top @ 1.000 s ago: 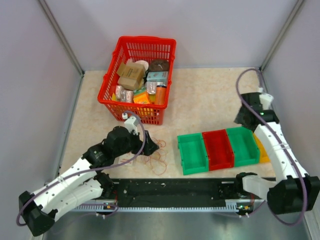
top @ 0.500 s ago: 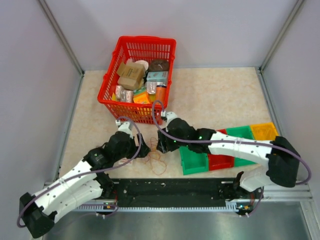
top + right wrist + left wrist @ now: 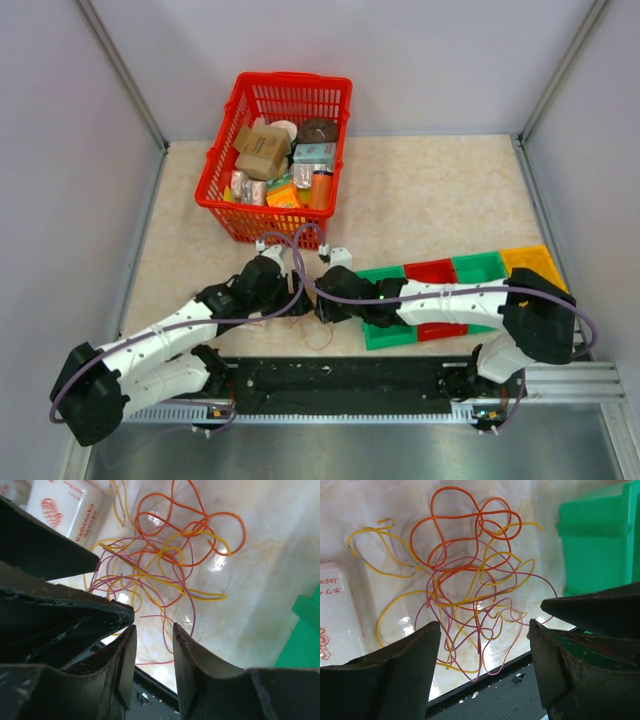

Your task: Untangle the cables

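Table (image 3: 430, 190) first: both arms reach to its near edge, their heads meeting just left of the green bin (image 3: 388, 337). Judged from this, the step in hand is the first grasp, each side taking its own loop before any pulling apart.

The left gripper (image 3: 484, 630) stands wide with nothing between its jaws. The right gripper (image 3: 154, 630) shows only a narrow gap with nothing visibly pinched, though so fine a strand could escape this view.

The cables (image 3: 470, 595) lie flat on the table just under both, one knot of orange, yellow and magenta loops, the orange farthest from the fingers.

The next move calls for descending onto separate colours, perhaps the magenta loop (image 3: 192, 612) beside the right jaws.
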`<state>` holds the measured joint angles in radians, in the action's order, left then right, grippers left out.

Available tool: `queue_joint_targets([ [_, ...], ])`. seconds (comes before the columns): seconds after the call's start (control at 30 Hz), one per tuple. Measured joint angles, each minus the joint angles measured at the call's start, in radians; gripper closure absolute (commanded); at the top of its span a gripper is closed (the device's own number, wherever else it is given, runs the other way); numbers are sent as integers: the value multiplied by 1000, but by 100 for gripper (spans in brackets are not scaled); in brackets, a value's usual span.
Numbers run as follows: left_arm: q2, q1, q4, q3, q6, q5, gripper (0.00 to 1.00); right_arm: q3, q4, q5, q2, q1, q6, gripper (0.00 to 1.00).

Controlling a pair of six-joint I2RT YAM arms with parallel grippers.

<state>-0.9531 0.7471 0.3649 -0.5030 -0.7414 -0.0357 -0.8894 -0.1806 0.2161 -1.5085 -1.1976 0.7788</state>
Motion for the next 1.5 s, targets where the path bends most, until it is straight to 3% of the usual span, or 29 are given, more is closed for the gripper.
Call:
queue_joint_targets([
  [0.07,-12,0,-14,2,0,-11,28,0,-3,26,-20,-5,6,63],
  [0.3,-39,0,-58,16,5,-35,53,0,-30,80,-35,-6,10,56],
  [0.47,-39,0,-74,31,6,-44,63,52,-38,121,54,-6,-17,52],
  [0.73,22,0,-72,40,7,-47,62,76,-51,139,69,-4,-38,58],
  [0.83,56,0,-72,42,8,-47,56,47,-48,140,-6,-4,-40,64],
  [1.0,74,0,-58,42,14,-45,36,5,-78,151,-93,-4,-43,67],
  [1.07,74,0,-54,42,16,-42,29,-3,-91,157,-100,-4,-43,76],
  [1.13,73,0,-56,42,19,-35,25,-16,-102,166,-104,-4,-44,95],
  [1.17,69,0,-59,42,20,-31,23,-23,-106,170,-107,-4,-45,100],
  [1.27,34,0,-76,41,24,-19,18,-49,-124,188,-122,-6,-46,100],
  [1.37,-35,0,-84,28,33,3,19,-84,-159,221,-122,-24,-65,100],
  [1.5,-151,-1,-89,-21,39,67,37,-132,-189,242,-72,-83,-105,100],
])
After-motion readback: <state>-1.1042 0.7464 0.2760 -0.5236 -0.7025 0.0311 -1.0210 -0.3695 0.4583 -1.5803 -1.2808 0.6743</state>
